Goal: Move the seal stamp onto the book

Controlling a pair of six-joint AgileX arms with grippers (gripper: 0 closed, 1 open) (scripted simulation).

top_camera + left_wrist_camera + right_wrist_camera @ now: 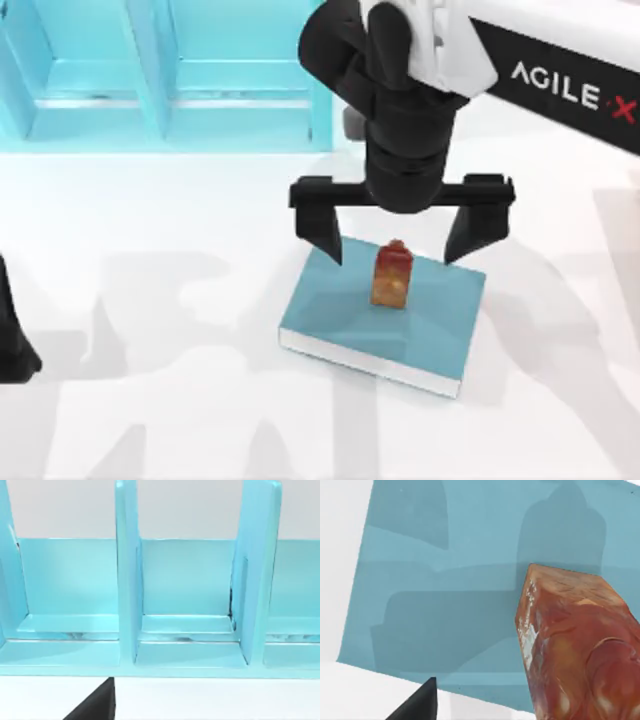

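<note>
The orange-amber seal stamp [391, 276] stands upright on the teal-blue book [340, 320], near the middle of the book's cover at the table's middle. My right gripper [398, 232] hangs just above and behind the stamp, open wide, its black fingers [322, 226] spread to either side and touching nothing. In the right wrist view the seal stamp [580, 645] looms large over the book's cover [445, 580]. My left arm [12, 340] rests at the table's left edge.
A turquoise shelf unit [160, 70] with upright dividers stands along the back left; the left wrist view looks into the shelf unit's compartments [185, 600]. White table [150, 400] lies around the book.
</note>
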